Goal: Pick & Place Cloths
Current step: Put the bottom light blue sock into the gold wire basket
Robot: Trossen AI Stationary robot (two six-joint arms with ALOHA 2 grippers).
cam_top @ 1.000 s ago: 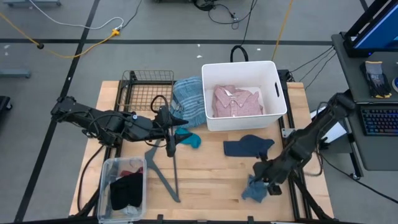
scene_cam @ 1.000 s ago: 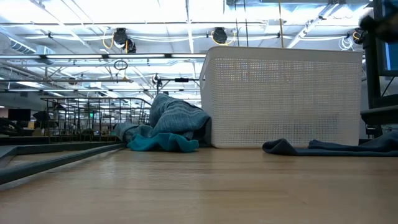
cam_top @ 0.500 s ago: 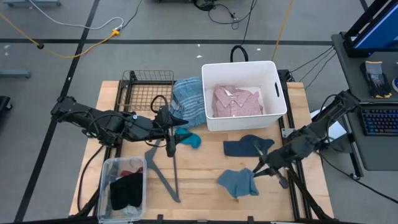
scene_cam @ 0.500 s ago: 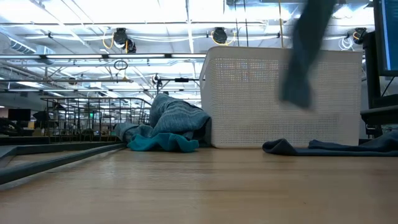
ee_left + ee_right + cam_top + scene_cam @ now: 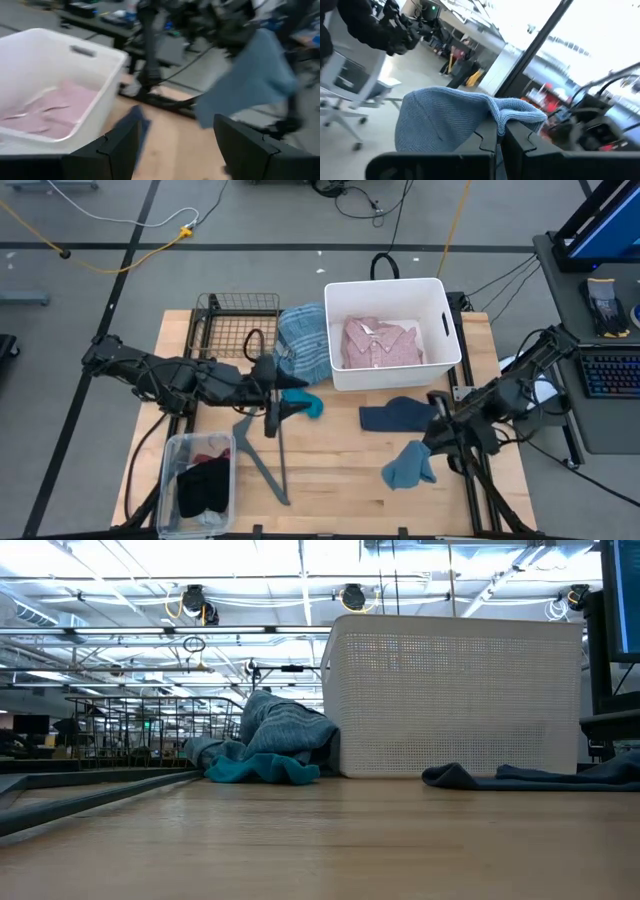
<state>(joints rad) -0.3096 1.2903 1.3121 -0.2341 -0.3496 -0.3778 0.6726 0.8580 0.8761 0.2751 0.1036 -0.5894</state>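
Above the table's right edge, right hand (image 5: 432,448) pinches the dangling blue beanie (image 5: 407,468).

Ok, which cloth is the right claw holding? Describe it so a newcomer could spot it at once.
Start at the white tub and go toward the table's near right corner. There the right claw is shut on a light blue knit cloth that hangs off it. The navy cloth beside it lies flat on the table and is much darker.
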